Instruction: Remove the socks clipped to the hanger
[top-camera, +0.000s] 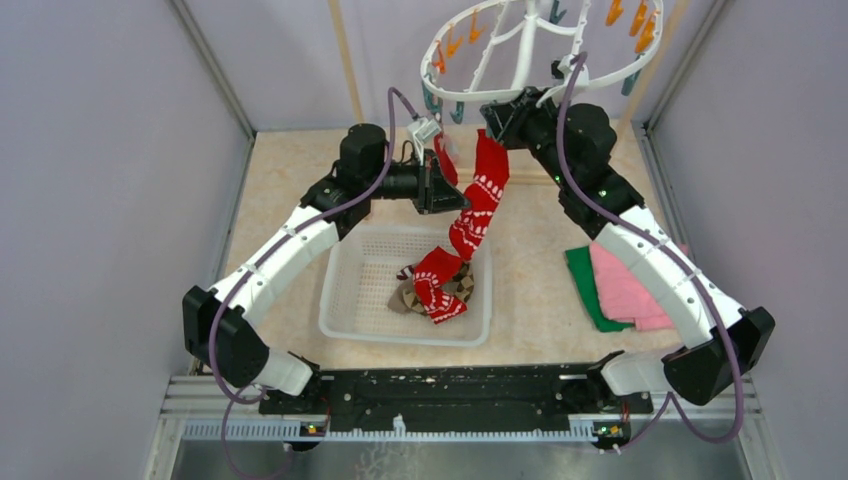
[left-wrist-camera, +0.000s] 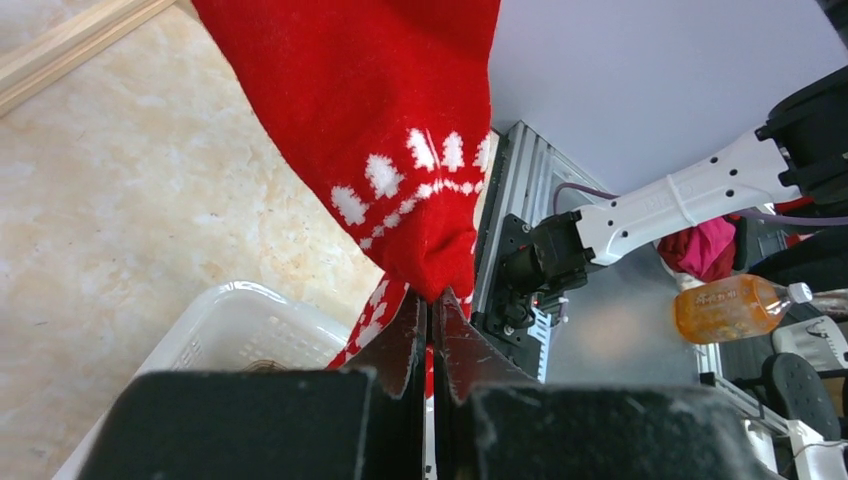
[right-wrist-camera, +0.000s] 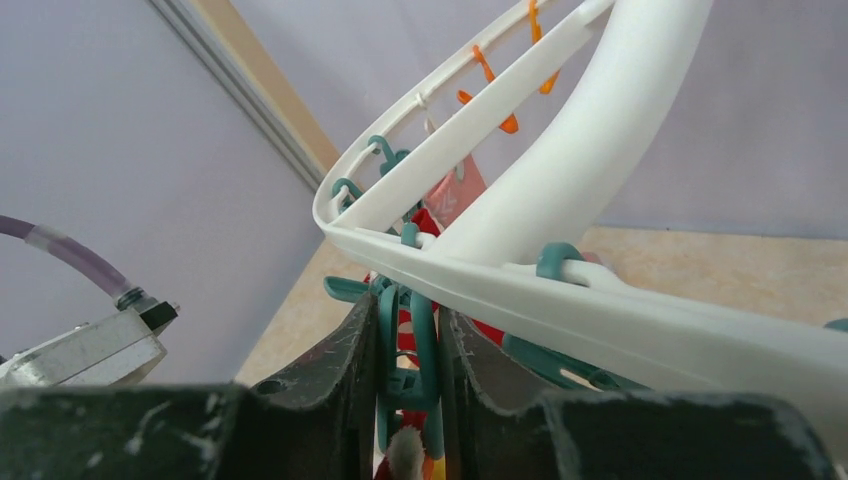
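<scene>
The white oval hanger (top-camera: 520, 62) hangs at the top centre with orange and teal clips. A red sock (top-camera: 478, 205) with white patterns hangs from its near rim down toward the basket. My left gripper (top-camera: 447, 180) is shut on a red sock (left-wrist-camera: 390, 130), pinching its edge between the fingertips (left-wrist-camera: 432, 300). My right gripper (top-camera: 497, 118) is at the hanger rim (right-wrist-camera: 520, 300), shut on a teal clip (right-wrist-camera: 410, 340) that holds red fabric. The foot of the hanging red sock (top-camera: 438, 285) and a brown-tan argyle sock (top-camera: 462, 286) lie in the basket.
A white mesh basket (top-camera: 345, 290) sits on the table under the left gripper. Folded pink (top-camera: 625, 285) and green (top-camera: 588, 280) cloths lie right of it. A wooden post (top-camera: 346, 60) stands at the back. Grey walls close in both sides.
</scene>
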